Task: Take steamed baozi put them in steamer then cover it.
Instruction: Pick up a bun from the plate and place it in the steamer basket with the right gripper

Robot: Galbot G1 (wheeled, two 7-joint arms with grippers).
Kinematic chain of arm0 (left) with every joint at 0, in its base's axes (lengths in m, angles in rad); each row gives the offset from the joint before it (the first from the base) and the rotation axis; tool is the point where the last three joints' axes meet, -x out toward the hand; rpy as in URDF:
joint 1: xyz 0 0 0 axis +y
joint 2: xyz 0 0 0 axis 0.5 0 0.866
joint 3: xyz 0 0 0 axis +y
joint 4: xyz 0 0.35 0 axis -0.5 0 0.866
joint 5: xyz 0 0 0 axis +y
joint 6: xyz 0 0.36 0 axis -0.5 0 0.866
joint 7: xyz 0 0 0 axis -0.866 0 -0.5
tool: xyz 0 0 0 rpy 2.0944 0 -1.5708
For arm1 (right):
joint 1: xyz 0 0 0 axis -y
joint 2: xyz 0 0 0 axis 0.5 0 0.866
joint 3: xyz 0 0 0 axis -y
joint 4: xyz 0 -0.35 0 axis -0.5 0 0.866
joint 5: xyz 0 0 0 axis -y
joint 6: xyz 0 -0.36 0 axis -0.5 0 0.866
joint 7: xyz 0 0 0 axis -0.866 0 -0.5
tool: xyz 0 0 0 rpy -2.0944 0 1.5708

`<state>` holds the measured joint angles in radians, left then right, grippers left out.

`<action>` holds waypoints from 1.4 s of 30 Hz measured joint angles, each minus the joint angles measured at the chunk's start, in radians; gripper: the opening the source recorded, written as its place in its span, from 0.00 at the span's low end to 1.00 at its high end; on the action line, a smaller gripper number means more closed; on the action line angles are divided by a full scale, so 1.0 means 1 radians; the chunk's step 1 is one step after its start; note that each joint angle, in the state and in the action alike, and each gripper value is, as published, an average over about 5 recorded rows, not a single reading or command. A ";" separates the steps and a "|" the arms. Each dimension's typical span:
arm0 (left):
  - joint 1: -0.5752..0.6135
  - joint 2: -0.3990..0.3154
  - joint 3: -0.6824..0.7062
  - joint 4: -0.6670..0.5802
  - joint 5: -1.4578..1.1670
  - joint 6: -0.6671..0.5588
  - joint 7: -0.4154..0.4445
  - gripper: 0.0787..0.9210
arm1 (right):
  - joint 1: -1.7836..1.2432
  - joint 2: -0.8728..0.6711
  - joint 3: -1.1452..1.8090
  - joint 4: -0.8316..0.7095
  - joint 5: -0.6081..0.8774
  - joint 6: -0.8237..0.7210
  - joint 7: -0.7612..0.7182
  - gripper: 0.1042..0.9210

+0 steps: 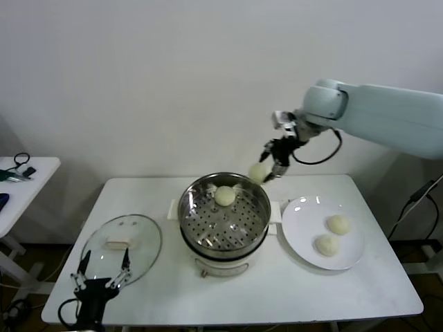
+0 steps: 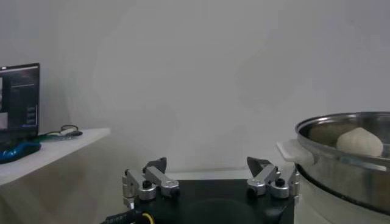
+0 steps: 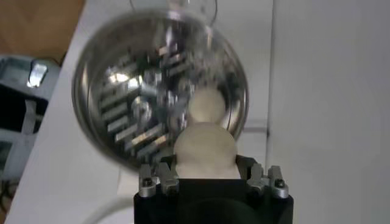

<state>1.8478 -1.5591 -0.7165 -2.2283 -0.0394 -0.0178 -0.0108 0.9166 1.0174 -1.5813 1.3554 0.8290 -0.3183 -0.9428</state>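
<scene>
**Right arm holds a bun above the pot's far rim**

My right gripper (image 1: 265, 171) is clenched on a bun (image 1: 257, 173) — in the right wrist view I see the pale dough (image 3: 205, 150) pinched between the two fingers (image 3: 159, 179), bulging out past them. In the head view the bun hangs in the air just beyond the steamer's (image 1: 224, 216) rim, at about one o'clock from the pot's centre, with the arm reaching in from the right.

Below it, a second bun (image 1: 224, 196) already sits on the holed tray inside the pot, near the far wall at twelve o'clock. The wrist camera looks straight down on the same bun (image 3: 207, 103), just beyond the held one.

At three o'clock from the pot, just beside its white side handle, is a flat white plate (image 1: 302, 211) with two more buns — one (image 1: 338, 224) farther back, one (image 1: 327, 245) nearer me, close together but not touching.

At nine o'clock from the pot the glass lid (image 1: 122, 247) lies flat on the white table (image 1: 277, 290), handle up. My left gripper (image 1: 102, 272) is parked at the lid's near edge, fingers spread wide and holding nothing; its own camera shows the open fingertips (image 2: 152, 182) and the pot's side (image 2: 347, 158) off to one side.
</scene>
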 measured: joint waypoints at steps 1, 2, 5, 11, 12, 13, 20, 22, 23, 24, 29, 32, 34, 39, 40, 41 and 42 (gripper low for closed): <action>0.000 0.000 -0.001 0.000 0.001 -0.001 0.000 0.88 | 0.001 0.021 0.004 0.005 0.014 -0.011 0.010 0.68; -0.001 0.000 -0.001 0.000 0.001 -0.002 0.000 0.88 | -0.001 0.042 0.007 0.009 0.026 -0.022 0.019 0.68; -0.003 -0.001 -0.005 0.000 0.003 -0.002 0.001 0.88 | -0.020 0.106 0.012 0.013 0.051 -0.050 0.048 0.68; -0.006 -0.003 -0.010 0.000 0.002 -0.003 0.002 0.88 | -0.091 0.219 0.008 -0.021 0.057 -0.082 0.090 0.68; -0.006 -0.003 -0.010 0.000 0.002 -0.003 0.002 0.88 | -0.105 0.235 0.007 -0.032 0.054 -0.086 0.095 0.68; -0.006 -0.003 -0.009 0.000 0.001 -0.003 0.003 0.88 | -0.119 0.251 0.007 -0.043 0.050 -0.089 0.099 0.68; -0.008 -0.003 -0.009 0.000 -0.001 -0.002 0.005 0.88 | -0.212 0.345 -0.002 -0.129 0.016 -0.105 0.122 0.68; -0.008 -0.003 -0.010 0.000 -0.001 -0.001 0.005 0.88 | -0.233 0.367 -0.004 -0.151 0.008 -0.108 0.128 0.68; -0.008 -0.003 -0.010 0.000 -0.002 -0.001 0.005 0.88 | -0.242 0.376 -0.004 -0.160 0.005 -0.109 0.131 0.68; -0.008 -0.002 -0.010 0.000 -0.002 -0.001 0.005 0.88 | -0.250 0.384 -0.004 -0.168 0.002 -0.111 0.134 0.68; -0.004 -0.001 -0.011 0.000 0.000 -0.004 0.005 0.88 | -0.271 0.407 0.000 -0.190 -0.010 -0.112 0.138 0.73; 0.000 -0.001 -0.010 0.000 0.003 -0.007 0.005 0.88 | -0.269 0.410 -0.002 -0.192 -0.022 -0.104 0.133 0.82; 0.003 0.000 -0.010 0.000 0.005 -0.010 0.005 0.88 | -0.258 0.405 -0.007 -0.188 -0.032 -0.094 0.122 0.86; 0.004 0.001 -0.009 0.000 0.011 -0.014 0.005 0.88 | -0.197 0.356 -0.029 -0.157 -0.058 -0.045 0.066 0.88; 0.004 0.002 -0.009 0.000 0.011 -0.014 0.005 0.88 | -0.180 0.339 -0.035 -0.149 -0.063 -0.032 0.051 0.88; 0.004 0.003 -0.009 0.000 0.011 -0.014 0.005 0.88 | -0.162 0.318 -0.042 -0.141 -0.068 -0.018 0.034 0.88; 0.004 0.004 -0.010 0.000 0.010 -0.015 0.004 0.88 | -0.142 0.295 -0.051 -0.133 -0.072 -0.003 0.017 0.88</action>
<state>1.8520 -1.5548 -0.7262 -2.2283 -0.0293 -0.0326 -0.0064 0.7741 1.3120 -1.6321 1.2220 0.7569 -0.3210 -0.9258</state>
